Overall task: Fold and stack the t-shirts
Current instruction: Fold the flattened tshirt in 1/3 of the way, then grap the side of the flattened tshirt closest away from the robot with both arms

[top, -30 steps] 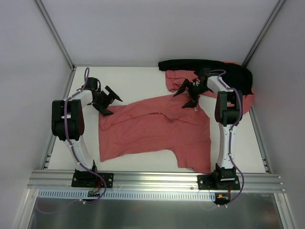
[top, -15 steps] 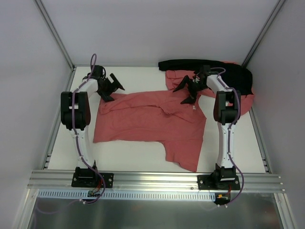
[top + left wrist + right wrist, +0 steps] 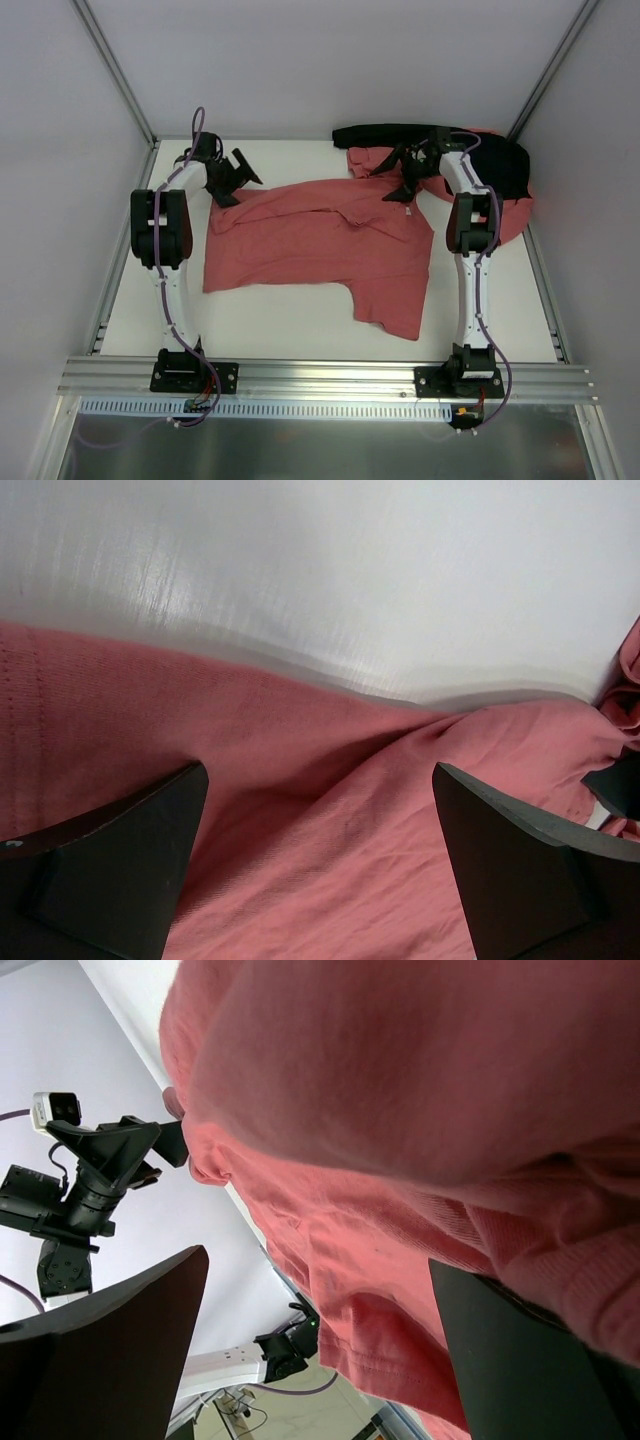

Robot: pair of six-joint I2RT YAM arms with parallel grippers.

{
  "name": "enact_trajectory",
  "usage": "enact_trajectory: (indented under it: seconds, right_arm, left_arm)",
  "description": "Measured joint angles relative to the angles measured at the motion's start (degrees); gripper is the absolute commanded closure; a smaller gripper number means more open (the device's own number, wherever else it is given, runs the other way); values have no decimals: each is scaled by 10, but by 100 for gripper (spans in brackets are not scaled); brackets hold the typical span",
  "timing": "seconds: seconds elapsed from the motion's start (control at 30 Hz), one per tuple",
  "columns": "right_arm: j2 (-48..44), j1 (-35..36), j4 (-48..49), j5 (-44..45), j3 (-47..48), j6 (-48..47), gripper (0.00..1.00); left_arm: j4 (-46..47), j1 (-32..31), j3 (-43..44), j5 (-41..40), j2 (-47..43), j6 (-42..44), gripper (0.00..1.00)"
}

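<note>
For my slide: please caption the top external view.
A salmon-red t-shirt lies spread on the table, with the left fingers and right fingers open at its far edge.

White desk (image 3: 280, 330), smooth and pale. Spread wrinkled across the middle, one salmon-red t-shirt (image 3: 320, 240), a sleeve reaching toward the near edge. Heaped in the far right corner, more salmon-red t-shirts (image 3: 512, 205), with a black cloth (image 3: 390, 133) draped along the back.

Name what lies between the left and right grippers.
In the top view, a strip of bare white table runs between the left gripper and right gripper, bordered by the spread t-shirt's far edge.
</note>
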Motion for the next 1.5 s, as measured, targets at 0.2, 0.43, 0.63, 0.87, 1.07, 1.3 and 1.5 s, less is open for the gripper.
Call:
enact_trajectory:
  seconds: [0.2, 0.43, 0.63, 0.87, 1.07, 1.3, 1.5]
  right_arm:
    - [1, -6, 6, -3, 2, 1, 1]
    - [-52, -11, 17, 18, -33, -9, 1]
    - [-208, -16, -15, 62, -74, -63, 1]
    - [-547, -1, -66, 193, -325, -174, 0]
    - [-788, 34, -67, 285, -602, -218, 1]
    - [-909, 34, -73, 321, -789, -222, 1]
    - [-948, 38, -68, 321, -908, -213, 1]
  left_arm:
    - [10, 0, 8, 6, 2, 13, 1]
    - [50, 0, 2, 46, -68, 39, 1]
    - [96, 5, -78, 85, -278, 61, 1]
    - [117, 16, -355, 136, -572, 65, 2]
    - [140, 20, -581, 202, -678, -14, 1]
    - [61, 10, -631, 200, -721, -16, 1]
    - [-99, 0, -536, 62, -749, 80, 1]
